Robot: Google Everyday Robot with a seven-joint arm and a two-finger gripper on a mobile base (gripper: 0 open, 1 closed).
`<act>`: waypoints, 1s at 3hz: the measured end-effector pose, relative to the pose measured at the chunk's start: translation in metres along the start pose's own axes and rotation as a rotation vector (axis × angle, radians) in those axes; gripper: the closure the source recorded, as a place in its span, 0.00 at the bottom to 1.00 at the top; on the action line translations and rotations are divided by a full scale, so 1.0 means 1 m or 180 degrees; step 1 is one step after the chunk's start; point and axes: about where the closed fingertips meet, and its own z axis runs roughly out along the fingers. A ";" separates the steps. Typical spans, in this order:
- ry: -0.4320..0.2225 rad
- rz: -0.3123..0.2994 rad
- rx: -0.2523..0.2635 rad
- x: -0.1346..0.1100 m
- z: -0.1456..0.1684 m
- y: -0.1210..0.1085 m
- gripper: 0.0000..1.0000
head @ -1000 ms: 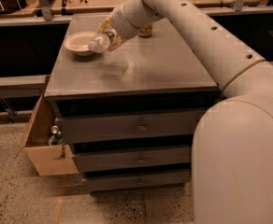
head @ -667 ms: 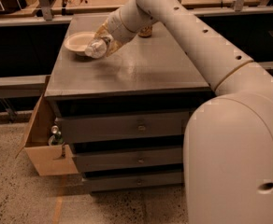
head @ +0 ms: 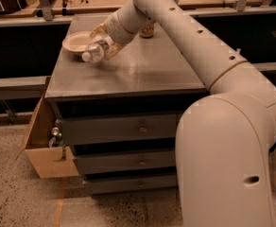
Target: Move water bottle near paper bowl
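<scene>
The gripper (head: 106, 42) opened to release the water bottle (head: 94, 52) at four o'clock of the paper bowl (head: 73, 41); released tilted, it could have rolled away.

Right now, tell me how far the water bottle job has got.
Done: the water bottle has been grasped and already sits right beside the paper bowl over the cabinet top. In hand: the end effector is opening around the bottle, releasing it tipped on its side, cap toward the front-left. Left: finish letting go by the bowl and withdraw. Whether it touches the surface yet cannot be told.
</scene>
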 end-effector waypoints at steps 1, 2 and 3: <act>0.0069 0.0052 -0.0057 0.010 -0.007 0.002 0.00; 0.0167 0.0099 -0.0072 0.018 -0.023 0.000 0.00; 0.0302 0.0180 -0.0052 0.028 -0.042 -0.001 0.00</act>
